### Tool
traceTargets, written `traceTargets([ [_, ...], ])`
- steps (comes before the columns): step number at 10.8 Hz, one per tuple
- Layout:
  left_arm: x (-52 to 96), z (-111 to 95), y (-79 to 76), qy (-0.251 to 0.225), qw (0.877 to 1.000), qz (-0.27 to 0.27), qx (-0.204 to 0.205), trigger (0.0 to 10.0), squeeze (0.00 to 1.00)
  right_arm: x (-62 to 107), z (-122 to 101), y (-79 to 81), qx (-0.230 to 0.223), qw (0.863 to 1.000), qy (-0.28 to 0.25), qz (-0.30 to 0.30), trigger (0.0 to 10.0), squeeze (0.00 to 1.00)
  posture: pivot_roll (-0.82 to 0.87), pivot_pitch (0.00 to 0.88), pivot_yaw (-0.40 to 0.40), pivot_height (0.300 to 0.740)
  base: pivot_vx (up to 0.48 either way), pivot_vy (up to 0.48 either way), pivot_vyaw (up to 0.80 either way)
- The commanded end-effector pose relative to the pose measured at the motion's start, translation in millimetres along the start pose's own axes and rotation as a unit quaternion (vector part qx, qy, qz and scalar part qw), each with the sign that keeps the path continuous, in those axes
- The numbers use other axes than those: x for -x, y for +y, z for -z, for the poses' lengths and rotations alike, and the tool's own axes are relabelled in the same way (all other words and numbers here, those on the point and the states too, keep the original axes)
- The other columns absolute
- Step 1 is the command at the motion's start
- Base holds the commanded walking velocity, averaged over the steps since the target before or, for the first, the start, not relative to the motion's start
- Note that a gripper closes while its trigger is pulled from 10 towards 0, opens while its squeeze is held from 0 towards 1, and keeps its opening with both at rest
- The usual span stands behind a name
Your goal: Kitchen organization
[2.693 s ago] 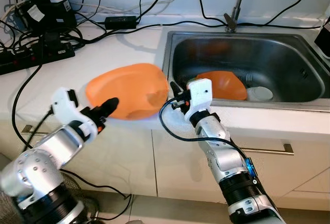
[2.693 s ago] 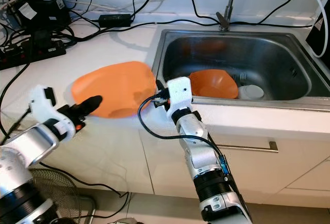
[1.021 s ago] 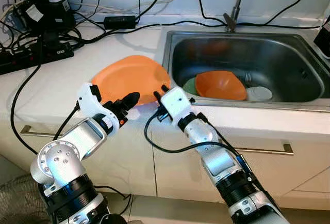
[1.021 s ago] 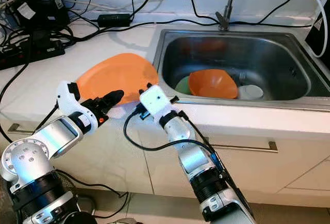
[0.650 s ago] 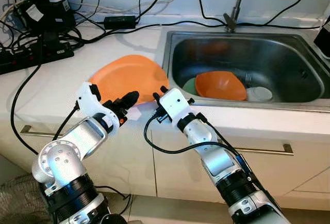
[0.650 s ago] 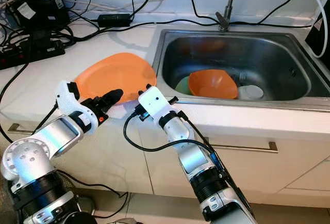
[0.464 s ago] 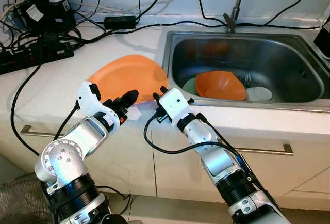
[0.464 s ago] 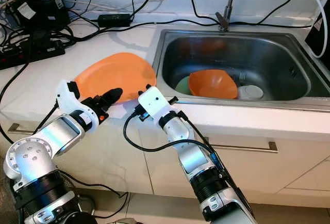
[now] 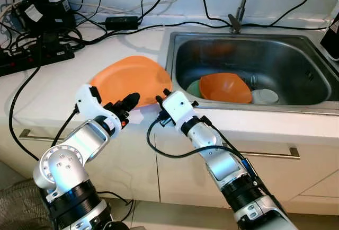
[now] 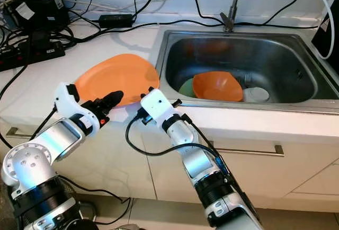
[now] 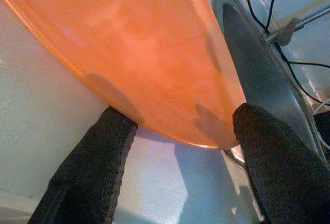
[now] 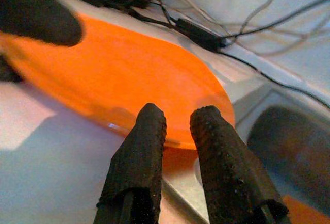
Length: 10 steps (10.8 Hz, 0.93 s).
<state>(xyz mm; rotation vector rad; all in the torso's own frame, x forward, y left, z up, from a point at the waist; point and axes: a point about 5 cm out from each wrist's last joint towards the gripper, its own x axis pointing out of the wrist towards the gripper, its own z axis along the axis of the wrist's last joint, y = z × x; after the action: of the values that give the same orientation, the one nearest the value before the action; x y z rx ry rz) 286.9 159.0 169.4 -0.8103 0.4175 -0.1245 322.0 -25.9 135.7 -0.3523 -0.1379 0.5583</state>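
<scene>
An orange plate (image 9: pixel 130 79) lies on the white counter (image 9: pixel 53 87), just left of the sink, its near rim slightly raised. My left gripper (image 9: pixel 128 101) is at the plate's near rim. It is open, and its wide-apart fingers (image 11: pixel 103 146) reach the rim's underside. My right gripper (image 9: pixel 162 93) is at the rim's near right corner beside the sink edge. Its fingers (image 12: pixel 139 146) point over the rim with a narrow gap and nothing between them.
The steel sink (image 9: pixel 296 55) holds an orange bowl (image 9: pixel 225 87), a green plate (image 9: pixel 194 88) and a small white dish (image 9: pixel 265 96). The faucet (image 9: pixel 237 18) stands behind it. Power strips and tangled black cables (image 9: pixel 42 44) crowd the counter's back left.
A moment ago the plate lay nearer the counter's front edge; now it lies a little farther back with both grippers at its rim. Almost nothing moved in the last half second.
</scene>
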Motion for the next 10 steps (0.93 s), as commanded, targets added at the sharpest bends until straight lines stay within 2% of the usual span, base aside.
traceTargets([
  [1,-1.2,10.2,-0.5,0.014,1.000,-0.005,0.008,10.0,0.00,-5.5,-20.5,-12.2,-0.009,0.999,-0.031,0.020,10.0,0.00,0.16,0.000,0.031,0.740,0.000,0.000,0.00],
  [2,-2.0,11.1,-2.0,0.015,1.000,-0.004,0.009,10.0,0.00,-7.7,-26.9,-16.8,-0.005,0.999,-0.039,0.026,10.0,0.00,0.16,0.000,0.031,0.740,0.000,0.000,0.00],
  [3,-4.6,12.3,-6.0,0.017,1.000,0.000,0.002,10.0,0.00,-16.9,-33.4,-22.9,0.007,0.999,-0.038,0.021,10.0,0.00,0.15,0.000,0.022,0.740,0.000,0.000,0.00],
  [4,-5.0,12.5,-6.4,0.017,1.000,0.000,0.002,10.0,0.00,-19.4,-33.3,-23.3,0.006,0.999,-0.031,0.017,10.0,0.00,0.15,0.000,0.019,0.740,0.000,0.000,0.00],
  [5,-5.5,12.1,-7.0,0.017,1.000,0.000,-0.004,10.0,0.00,-27.6,-28.8,-19.4,-0.025,1.000,0.006,-0.002,10.0,0.00,0.15,0.000,0.016,0.740,0.000,0.000,0.00],
  [7,-6.4,10.3,-8.1,0.012,1.000,0.002,-0.007,10.0,0.00,-37.4,-9.2,-9.8,-0.049,0.994,0.083,-0.049,10.0,0.00,0.17,0.000,-0.001,0.740,0.000,0.000,0.00],
  [10,-2.3,7.7,-5.5,-0.001,1.000,-0.005,-0.004,10.0,0.00,-41.8,-3.6,-12.2,-0.038,0.992,0.109,-0.053,10.0,0.00,0.18,0.000,-0.013,0.740,0.000,0.000,0.00],
])
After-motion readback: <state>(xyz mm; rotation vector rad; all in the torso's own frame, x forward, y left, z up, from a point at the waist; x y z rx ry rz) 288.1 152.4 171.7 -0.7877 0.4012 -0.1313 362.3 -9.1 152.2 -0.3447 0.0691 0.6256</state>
